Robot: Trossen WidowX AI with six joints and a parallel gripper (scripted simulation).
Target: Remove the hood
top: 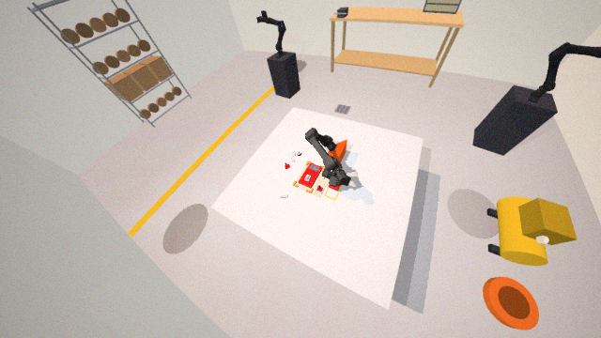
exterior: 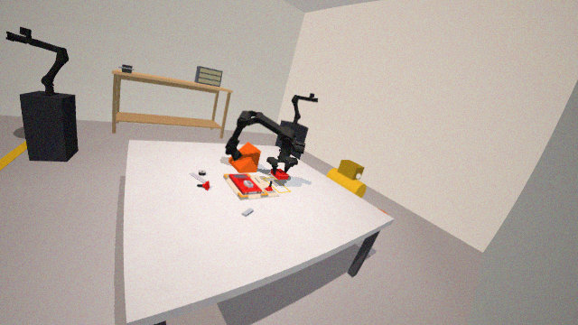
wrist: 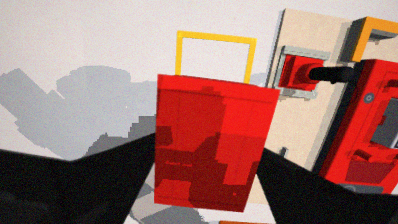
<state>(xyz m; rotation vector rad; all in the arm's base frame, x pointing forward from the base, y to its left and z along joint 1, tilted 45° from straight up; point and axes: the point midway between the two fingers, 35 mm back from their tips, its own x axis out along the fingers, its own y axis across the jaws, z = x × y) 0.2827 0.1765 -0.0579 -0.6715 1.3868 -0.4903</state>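
The gripper (wrist: pixel 207 165) is squeezing the red hood (wrist: pixel 212 140) and holds it up over the table (exterior: pixel 190 253), near the yellow marked area (wrist: pixel 215 52), right of the toy car (exterior: pixel 244 183)

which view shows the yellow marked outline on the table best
The wrist view: the yellow rectangular outline sits in the upper middle of the frame, its near edge hidden behind the flat red hood held in the gripper. The exterior view shows it small; in the top view only a tiny part shows beside the arm.

Orange block (exterior: pixel 244 158) and wooden bench (exterior: pixel 169 102) behind.
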